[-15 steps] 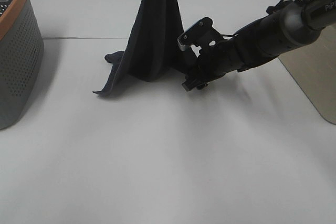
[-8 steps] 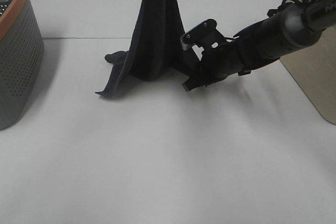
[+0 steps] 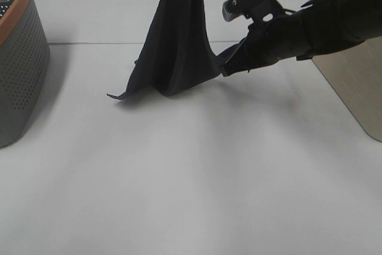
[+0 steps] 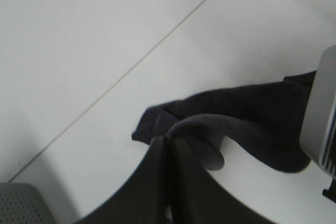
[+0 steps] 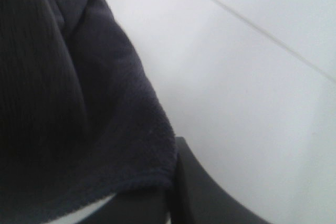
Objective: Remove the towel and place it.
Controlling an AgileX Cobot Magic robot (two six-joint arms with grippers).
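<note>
The dark navy towel [image 3: 176, 46] hangs in a tall cone from the top edge of the exterior view, with its lower edge on the white table [image 3: 191, 177]. My left gripper [image 4: 169, 182] is above the exterior view's frame. In the left wrist view its fingers are pressed together on the towel's top, with the towel's lower folds [image 4: 247, 119] seen below. My right gripper [image 3: 228, 67] is shut on the towel's right corner and holds it off the table. In the right wrist view the cloth [image 5: 63, 103] drapes over one finger [image 5: 202, 195].
A grey perforated basket with an orange rim [image 3: 18, 58] stands at the left edge and shows in the left wrist view [image 4: 21, 203]. A beige bin [image 3: 358, 88] stands at the right edge. A seam line [image 3: 89, 43] crosses the table behind the towel.
My right gripper has moved up and to the right, pulling the towel's right corner off the table. The left gripper has risen out of the frame, and the towel's left folds have lifted.
</note>
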